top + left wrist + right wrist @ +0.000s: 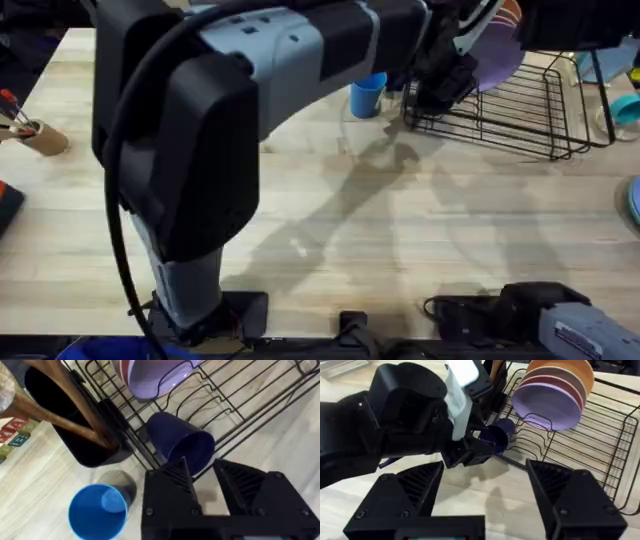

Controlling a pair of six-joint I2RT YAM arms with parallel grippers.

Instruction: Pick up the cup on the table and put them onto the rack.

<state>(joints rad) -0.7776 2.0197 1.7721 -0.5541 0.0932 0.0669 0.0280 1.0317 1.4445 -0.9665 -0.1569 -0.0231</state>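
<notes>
The navy cup (181,444) lies tipped on its side on the rack (240,410), at the rack's near left edge, its long axis running from its base toward its mouth, which faces the left gripper (202,477). That gripper's fingers straddle the rim, only partly open; a firm grip is doubtful. In the overhead view, a light blue cup (368,95) stands upright on the table at nine o'clock from the rack. Two cups, one rack. The right gripper (485,495) hangs open and empty, farther off.
</notes>
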